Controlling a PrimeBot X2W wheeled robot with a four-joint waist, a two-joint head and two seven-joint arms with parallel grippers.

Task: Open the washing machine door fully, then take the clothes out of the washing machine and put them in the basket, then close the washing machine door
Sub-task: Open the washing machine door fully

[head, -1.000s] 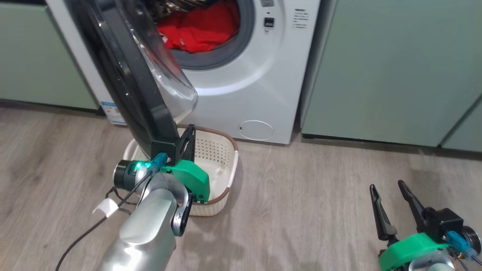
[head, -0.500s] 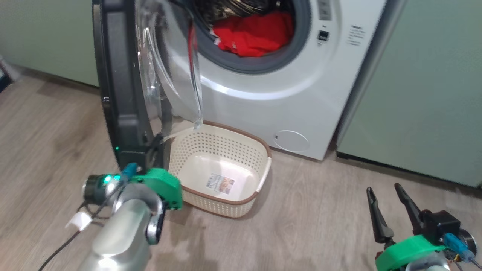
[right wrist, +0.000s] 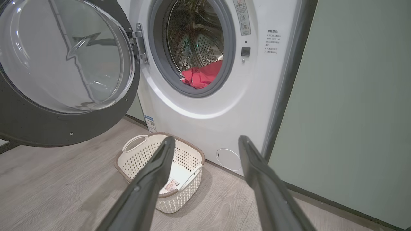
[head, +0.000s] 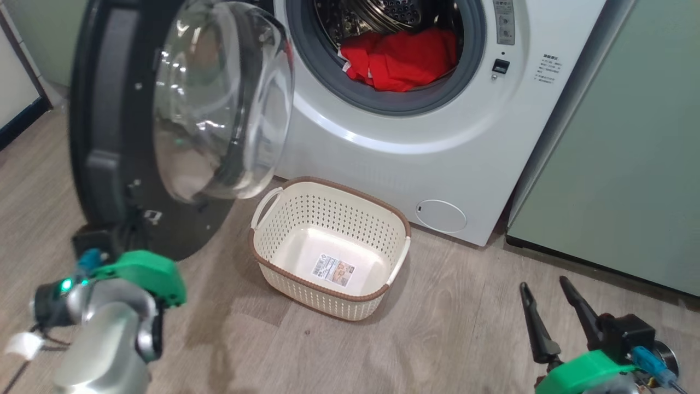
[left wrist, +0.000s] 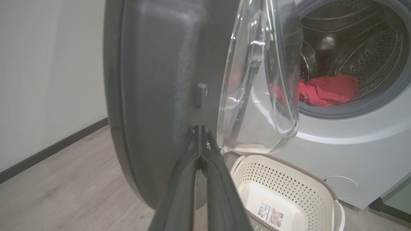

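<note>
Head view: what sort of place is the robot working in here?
Probably a home laundry or utility area: a white front-loading washing machine stands beside pale-green cabinets, with a cream basket on the wood-look floor before it.

A grey-brown, wood-look plank floor [head: 465, 339] runs across the room, catching a soft, pale sheen in places. At the right stands a tall pale-green cabinet [head: 629, 164] with flat, plain doors, set on a dark plinth [head: 590, 264]. To the left, a bare pale wall [left wrist: 48, 80] meets the floor at a dark skirting board [left wrist: 51, 149].
</note>
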